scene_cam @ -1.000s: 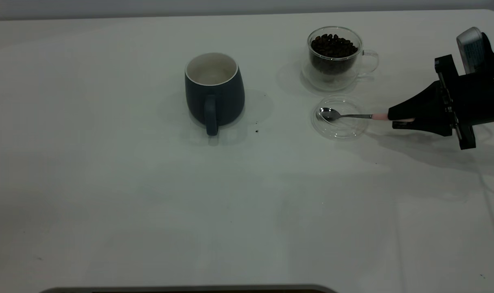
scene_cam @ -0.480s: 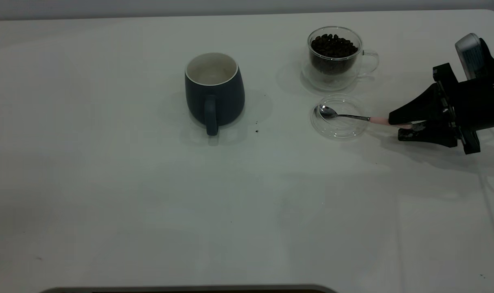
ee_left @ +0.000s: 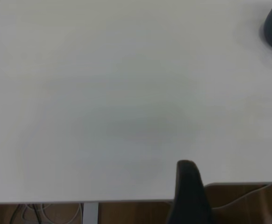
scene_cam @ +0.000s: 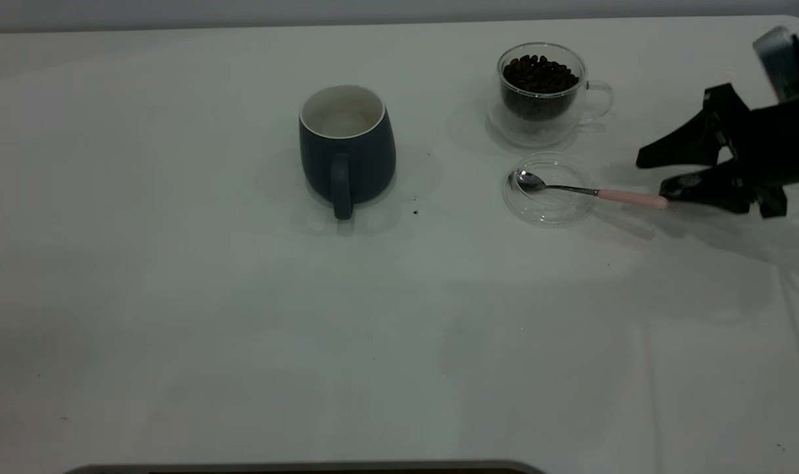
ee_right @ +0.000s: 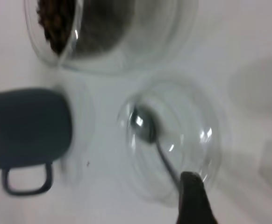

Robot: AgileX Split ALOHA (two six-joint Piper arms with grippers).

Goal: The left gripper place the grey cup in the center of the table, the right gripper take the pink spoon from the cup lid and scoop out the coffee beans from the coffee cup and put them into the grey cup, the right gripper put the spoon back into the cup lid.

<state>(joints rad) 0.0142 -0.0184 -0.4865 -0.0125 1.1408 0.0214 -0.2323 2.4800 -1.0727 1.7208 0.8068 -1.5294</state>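
white table (scene_cam: 241,329) carries everything; the grey cup (scene_cam: 347,148) stands near its centre, the coffee cup (scene_cam: 541,92) of coffee beans (scene_cam: 540,72) just behind the cup lid (scene_cam: 549,189); the pink spoon (scene_cam: 587,191) rests bowl in the lid, handle over the rim; the right gripper (scene_cam: 653,174) gapes released beside the handle's end; light, slim, slippery metal, so the pink handle is probably the best hold; the left gripper is barely seen, its state unclear.

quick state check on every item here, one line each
grey cup: upright, looks empty
coffee cup: upright, holds coffee beans
cup lid: flat on table
pink spoon: bowl in lid, handle over rim, not held
right hand: open, beside spoon handle's end
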